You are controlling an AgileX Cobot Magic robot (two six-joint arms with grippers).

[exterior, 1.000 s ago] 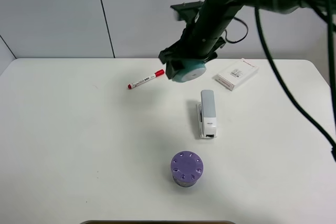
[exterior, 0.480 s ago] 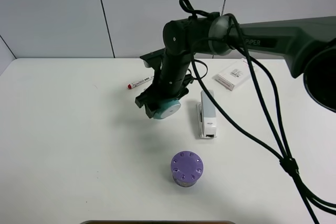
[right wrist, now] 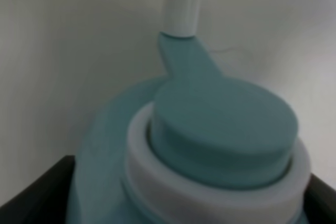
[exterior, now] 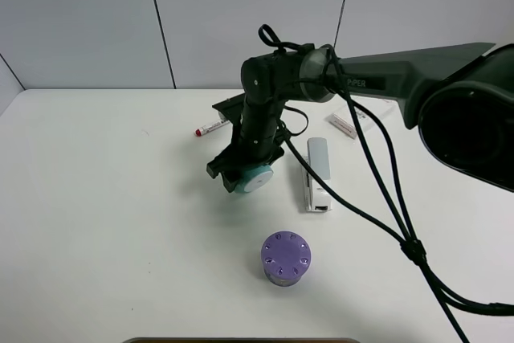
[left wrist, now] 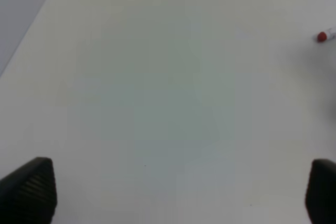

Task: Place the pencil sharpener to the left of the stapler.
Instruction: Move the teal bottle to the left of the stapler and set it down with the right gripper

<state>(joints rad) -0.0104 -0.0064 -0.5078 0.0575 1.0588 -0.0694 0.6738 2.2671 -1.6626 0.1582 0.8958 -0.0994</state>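
White counter [exterior: 96,222] fills most of the high view, under a pale grey panelled wall [exterior: 80,22]. The left wrist view shows the left pincer [left wrist: 173,195] released. Its two dark ribbed fingertips [left wrist: 31,190] sit far apart in the lower corners of that frame, with nothing but bare counter between them.

Nearest in the high view, at lower centre, stands a purple plastic cylinder with dots on its top [exterior: 285,259]. Beyond it, right of centre, lies the slim grey and white desk stapler [exterior: 318,174], pointing lengthwise toward the camera.

Just left of the stapler, and apart from it, is the small teal barrel-shaped plastic pencil sharpener with a round white face [exterior: 255,178]. It is grasped by the right pincer [exterior: 241,168] on the black arm that reaches in from the right. The pictures do not show whether it touches the counter. The right wrist view shows the sharpener's teal cap and white ring [right wrist: 210,145] close up between dark finger edges.

Farther back, left of the arm, lies a white marker with a red cap [exterior: 210,127]. To the right, partly behind cables, lies a flat white box [exterior: 344,126].
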